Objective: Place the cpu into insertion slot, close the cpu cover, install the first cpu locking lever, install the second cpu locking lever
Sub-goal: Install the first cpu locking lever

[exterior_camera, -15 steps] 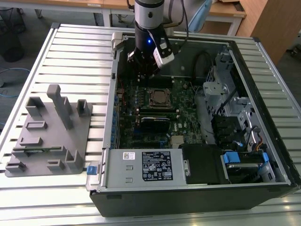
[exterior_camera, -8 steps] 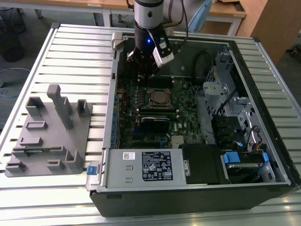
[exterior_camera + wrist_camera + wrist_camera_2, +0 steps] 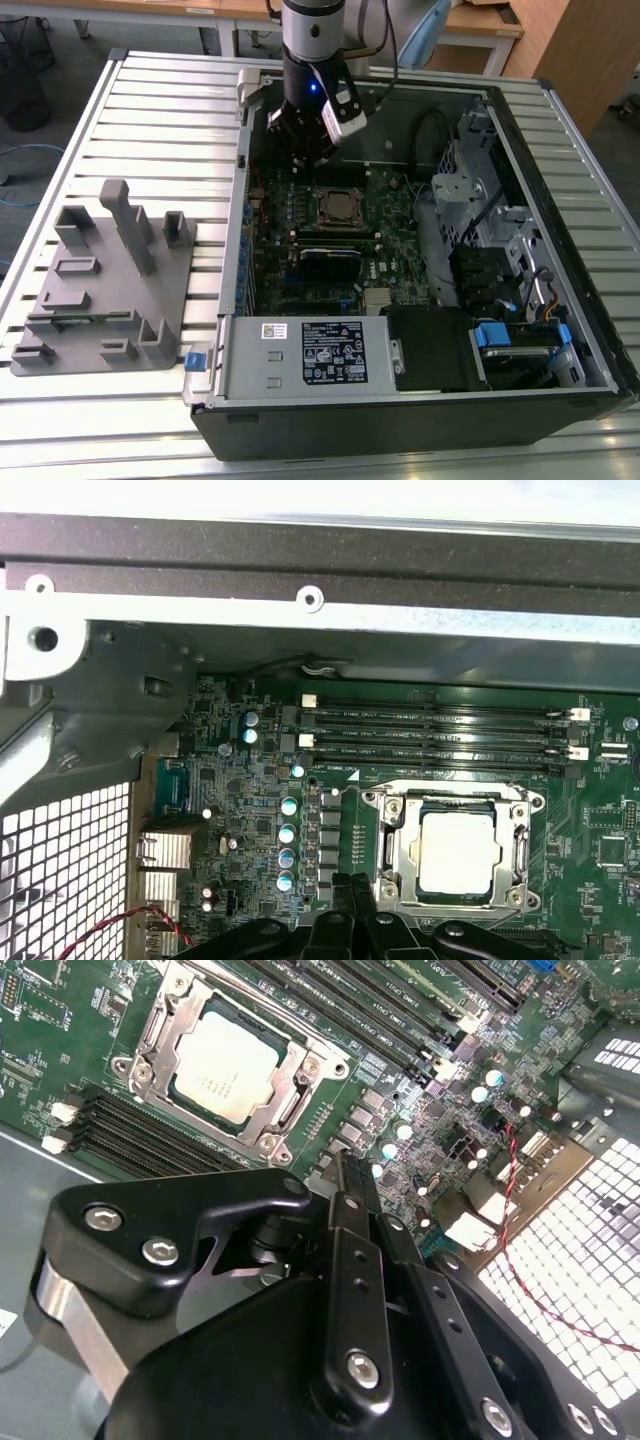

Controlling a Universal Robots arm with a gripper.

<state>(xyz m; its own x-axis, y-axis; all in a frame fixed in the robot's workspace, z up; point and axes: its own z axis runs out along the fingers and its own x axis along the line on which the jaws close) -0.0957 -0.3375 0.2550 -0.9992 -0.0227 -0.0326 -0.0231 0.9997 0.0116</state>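
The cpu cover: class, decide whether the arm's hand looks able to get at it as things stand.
Probably yes. The hand hangs close beside the cpu cover, which lies flat around the cpu, and nothing on the motherboard rises between them.

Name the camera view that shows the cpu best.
The second wrist view: the cpu is seen closest there, its silver top unobstructed inside the cpu cover. The first wrist view shows it farther off; the exterior view shows a tiny square.

Light is bright but uneven. The silver-grey square cpu beyond the black gripper glares; the perforated metal wall whites out.
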